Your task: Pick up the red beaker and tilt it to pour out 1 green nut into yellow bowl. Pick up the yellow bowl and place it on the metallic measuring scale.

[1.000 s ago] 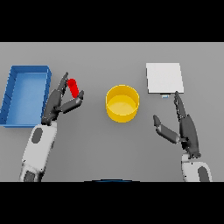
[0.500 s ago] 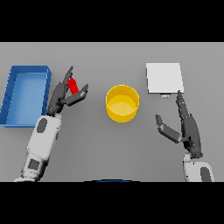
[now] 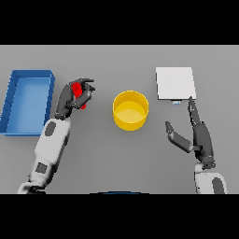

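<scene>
The red beaker [image 3: 78,94] is wrapped by the curled fingers and thumb of my left hand [image 3: 71,99], left of the yellow bowl [image 3: 130,110], which stands at the table's centre. Only parts of the beaker show between the fingers, and no green nut is visible. The metallic scale [image 3: 175,83] lies flat at the back right. My right hand [image 3: 197,134] hovers just in front of the scale with straight fingers and the thumb spread, holding nothing.
A blue bin [image 3: 27,101] stands at the far left, close beside my left forearm. Bare grey table [image 3: 116,158] stretches between the two arms in front of the bowl.
My left hand has closed its fingers round the red beaker, which stood between straight fingers before. The right hand has barely moved.
</scene>
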You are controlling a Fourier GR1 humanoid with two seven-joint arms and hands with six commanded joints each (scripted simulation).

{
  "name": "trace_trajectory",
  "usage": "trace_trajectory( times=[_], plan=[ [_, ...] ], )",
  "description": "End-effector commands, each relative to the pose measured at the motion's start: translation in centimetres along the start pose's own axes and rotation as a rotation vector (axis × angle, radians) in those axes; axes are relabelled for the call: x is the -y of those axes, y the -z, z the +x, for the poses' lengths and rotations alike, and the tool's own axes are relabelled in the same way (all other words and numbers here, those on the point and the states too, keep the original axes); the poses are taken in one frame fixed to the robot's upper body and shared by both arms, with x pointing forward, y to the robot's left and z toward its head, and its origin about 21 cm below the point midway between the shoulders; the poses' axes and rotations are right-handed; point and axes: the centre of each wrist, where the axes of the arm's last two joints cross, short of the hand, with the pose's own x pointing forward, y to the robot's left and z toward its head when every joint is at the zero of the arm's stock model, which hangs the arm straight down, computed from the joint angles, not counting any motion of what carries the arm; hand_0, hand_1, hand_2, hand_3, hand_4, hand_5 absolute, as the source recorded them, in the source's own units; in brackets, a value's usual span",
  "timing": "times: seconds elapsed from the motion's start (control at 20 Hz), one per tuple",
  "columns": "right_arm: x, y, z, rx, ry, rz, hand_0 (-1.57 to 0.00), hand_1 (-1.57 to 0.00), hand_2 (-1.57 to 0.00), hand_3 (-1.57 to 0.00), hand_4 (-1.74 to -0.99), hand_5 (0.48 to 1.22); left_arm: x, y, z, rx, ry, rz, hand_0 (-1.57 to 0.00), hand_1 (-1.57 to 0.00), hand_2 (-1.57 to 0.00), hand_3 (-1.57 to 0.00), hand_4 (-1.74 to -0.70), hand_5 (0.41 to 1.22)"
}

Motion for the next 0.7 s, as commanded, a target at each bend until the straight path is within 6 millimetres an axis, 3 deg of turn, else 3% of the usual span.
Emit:
trace_trajectory(
  times=[0.0, 0.05, 0.25, 0.4, 0.65],
  plan=[
    [0.0, -0.2, -0.1, 0.0, 0.003, 0.0, 0.0, 0.0, 0.0, 0.0, -1.254, 0.645, 0.1, 0.2, 0.1, 0.004, 0.012, -0.01, -0.99, -1.01, -1.03, -0.93, -1.57, 1.042],
    [0.3, 0.2, -0.2, -0.013, -0.002, -0.006, 0.0, 0.0, 0.0, 0.0, -1.252, 0.644, 0.1, 0.3, 0.0, 0.015, 0.016, -0.026, -1.11, -1.12, -1.14, -0.97, -1.6, 1.078],
    [0.2, -0.2, -0.2, -0.004, 0.006, -0.001, 0.0, 0.0, 0.0, 0.0, -1.257, 0.645, 0.4, 0.0, 0.1, 0.013, 0.036, -0.037, -1.38, -1.39, -1.4, -1.33, -1.51, 1.162],
    [0.2, -0.3, 0.0, 0.002, 0.023, -0.004, 0.0, 0.0, 0.0, 0.0, -1.26, 0.643, 0.5, 0.1, 0.8, 0.039, 0.004, -0.005, -1.47, -1.48, -1.48, -1.45, -1.62, 1.14],
    [0.5, -0.4, -0.2, 0.007, -0.007, -0.004, 0.0, 0.0, 0.0, 0.0, -1.259, 0.649, 0.4, 0.1, 2.6, 0.121, -0.022, 0.032, -1.54, -1.54, -1.54, -1.53, -1.7, 1.114]
  ],
)
